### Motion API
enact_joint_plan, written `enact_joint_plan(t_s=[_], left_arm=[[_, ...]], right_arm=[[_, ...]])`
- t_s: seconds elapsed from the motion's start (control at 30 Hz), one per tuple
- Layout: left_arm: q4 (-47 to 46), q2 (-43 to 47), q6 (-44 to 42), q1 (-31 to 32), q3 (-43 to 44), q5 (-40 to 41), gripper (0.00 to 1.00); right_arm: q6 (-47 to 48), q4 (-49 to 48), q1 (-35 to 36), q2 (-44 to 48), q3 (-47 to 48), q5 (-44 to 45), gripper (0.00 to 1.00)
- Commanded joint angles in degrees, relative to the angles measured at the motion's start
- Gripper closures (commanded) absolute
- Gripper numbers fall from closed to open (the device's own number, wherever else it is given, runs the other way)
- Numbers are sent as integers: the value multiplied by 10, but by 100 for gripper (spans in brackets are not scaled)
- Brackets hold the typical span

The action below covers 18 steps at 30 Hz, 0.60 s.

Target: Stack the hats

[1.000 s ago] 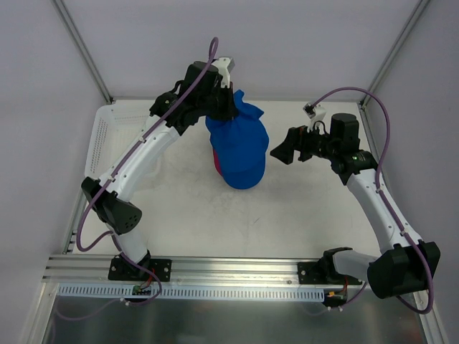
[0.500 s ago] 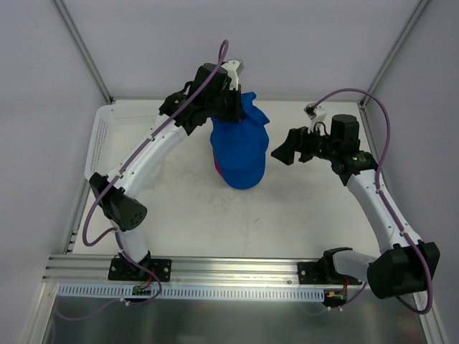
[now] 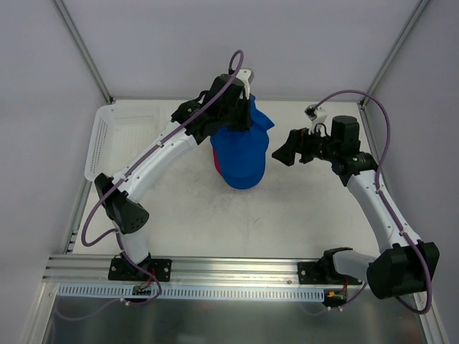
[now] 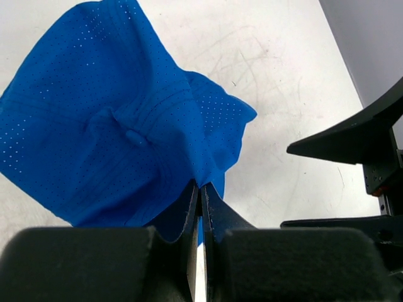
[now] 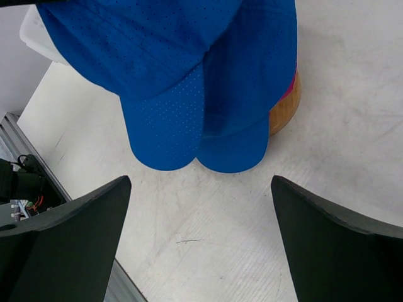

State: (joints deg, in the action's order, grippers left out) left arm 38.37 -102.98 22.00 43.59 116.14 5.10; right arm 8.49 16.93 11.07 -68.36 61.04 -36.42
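Observation:
A bright blue hat [image 3: 242, 152] hangs from my left gripper [image 3: 242, 120], which is shut on a fold of fabric at its back edge [image 4: 201, 187]. The hat's crown [image 4: 113, 119] spreads out crumpled in the left wrist view. Under it lies a stack: the right wrist view shows a second blue brim [image 5: 239, 141] beside the held hat's brim [image 5: 165, 132], and a sliver of a magenta-pink hat [image 5: 291, 85] below. The pink hat [image 3: 214, 162] also peeks out on the stack's left. My right gripper [image 3: 282, 153] stands open just right of the stack, nothing between its fingers [image 5: 200, 181].
The stack rests on a round tan wooden disc [image 5: 286, 112]. A white slatted basket [image 3: 115, 136] sits at the table's far left. My right gripper's black fingers [image 4: 352, 141] show close by in the left wrist view. An aluminium rail [image 3: 229, 266] runs along the near edge.
My left gripper has carried the blue hat rightward and slightly toward the near edge, bringing it more squarely over the stack. The right arm has stayed almost still.

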Motion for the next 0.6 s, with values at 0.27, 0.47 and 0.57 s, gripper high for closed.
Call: enact_joint_plan(t_s=[0.27, 0.47, 0.57], left_arm=[[-16, -27, 40, 6, -11, 17, 80], [-18, -49, 59, 6, 6, -33, 76], [-18, -63, 61, 6, 18, -49, 71]], right_arm=[[11, -14, -8, 23, -7, -9, 0], [9, -15, -8, 13, -9, -13, 0], [7, -16, -9, 4, -8, -6, 1]])
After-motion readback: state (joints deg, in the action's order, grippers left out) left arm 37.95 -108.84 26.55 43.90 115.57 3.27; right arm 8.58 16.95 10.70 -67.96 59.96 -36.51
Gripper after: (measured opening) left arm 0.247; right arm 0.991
